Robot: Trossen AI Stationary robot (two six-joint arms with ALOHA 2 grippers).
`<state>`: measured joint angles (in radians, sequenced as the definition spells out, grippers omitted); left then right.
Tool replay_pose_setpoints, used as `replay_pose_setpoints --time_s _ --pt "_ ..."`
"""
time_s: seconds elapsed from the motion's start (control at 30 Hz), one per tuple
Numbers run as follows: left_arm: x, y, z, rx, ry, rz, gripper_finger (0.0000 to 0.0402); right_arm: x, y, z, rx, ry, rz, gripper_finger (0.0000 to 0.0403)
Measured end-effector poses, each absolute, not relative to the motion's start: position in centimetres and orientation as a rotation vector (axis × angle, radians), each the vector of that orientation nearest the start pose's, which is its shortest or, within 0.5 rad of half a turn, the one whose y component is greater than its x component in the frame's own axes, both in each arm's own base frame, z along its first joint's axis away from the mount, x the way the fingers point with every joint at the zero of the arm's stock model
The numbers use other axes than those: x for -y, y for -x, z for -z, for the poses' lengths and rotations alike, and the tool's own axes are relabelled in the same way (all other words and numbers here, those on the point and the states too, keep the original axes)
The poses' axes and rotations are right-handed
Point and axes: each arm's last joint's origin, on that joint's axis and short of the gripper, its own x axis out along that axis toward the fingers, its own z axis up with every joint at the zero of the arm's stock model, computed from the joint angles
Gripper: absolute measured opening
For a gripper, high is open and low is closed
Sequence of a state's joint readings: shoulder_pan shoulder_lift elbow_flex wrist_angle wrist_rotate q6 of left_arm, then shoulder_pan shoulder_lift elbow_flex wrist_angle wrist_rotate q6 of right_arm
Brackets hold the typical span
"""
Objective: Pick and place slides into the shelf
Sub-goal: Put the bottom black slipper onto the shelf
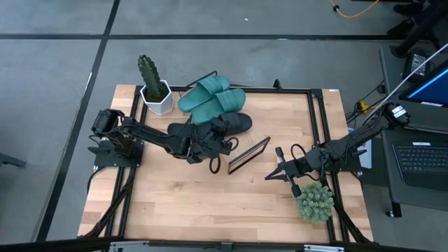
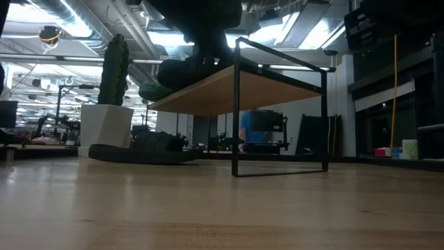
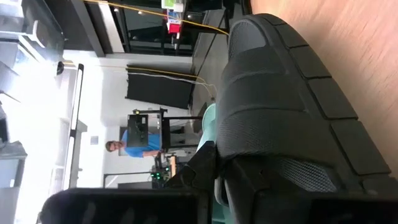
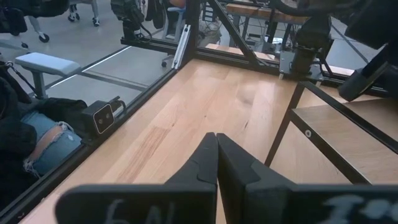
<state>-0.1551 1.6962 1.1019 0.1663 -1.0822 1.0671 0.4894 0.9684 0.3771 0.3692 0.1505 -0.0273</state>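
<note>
Black ribbed slide (image 3: pixel 280 106) fills left jaws' grip; right jaws pressed together, holding nothing.

Grey floor (image 1: pixel 56 84) crossed by dark lines, bright ceiling lights (image 2: pixel 76 28), laptop (image 1: pixel 420 161) beside the table

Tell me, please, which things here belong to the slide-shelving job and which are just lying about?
Job: teal slides; black slide gripped by the left hand; other black slide; shelf; right hand, shut, waiting beside the shelf.
Lying about: potted cactus; round green plant.
</note>
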Motion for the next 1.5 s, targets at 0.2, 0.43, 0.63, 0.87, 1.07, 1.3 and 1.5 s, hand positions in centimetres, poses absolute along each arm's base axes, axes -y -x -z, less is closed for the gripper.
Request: replay_pose_setpoints --time_s 0.2,0.43,0.63,0.87,1.07,1.3,1.5 --pt "2.9 -36.3 -24.4 -0.826 -1.217 -0.649 0.0025 -9.1 -18.0 -21.3 -0.207 0.097 -0.341 0.0003" --pt "2.9 -36.4 -24.4 -0.817 -1.216 -0.627 0.0027 -9.1 -18.0 -21.3 -0.215 0.054 -0.339 0.0003" --pt "2.6 -36.5 -24.4 -0.812 -1.208 -0.619 0.0027 -9.1 -18.0 -21.3 -0.216 0.045 -0.340 0.0003" --pt "2.2 -36.5 -24.4 -0.804 -1.173 -0.638 0.0028 -9.1 -18.0 -21.3 -0.217 0.044 -0.339 0.0003" --pt "2.1 -36.5 -24.4 -0.789 -1.143 -0.652 0.0035 -9.1 -18.0 -21.3 -0.217 0.044 -0.339 0.0003" --pt "2.0 -36.5 -24.4 -0.784 -1.126 -0.663 0.0104 -9.1 -18.0 -21.3 -0.216 0.043 -0.340 0.0003" --pt "1.9 -36.5 -24.4 -0.788 -1.131 -0.662 0.0155 -9.1 -18.0 -21.3 -0.220 0.018 -0.345 0.0003"
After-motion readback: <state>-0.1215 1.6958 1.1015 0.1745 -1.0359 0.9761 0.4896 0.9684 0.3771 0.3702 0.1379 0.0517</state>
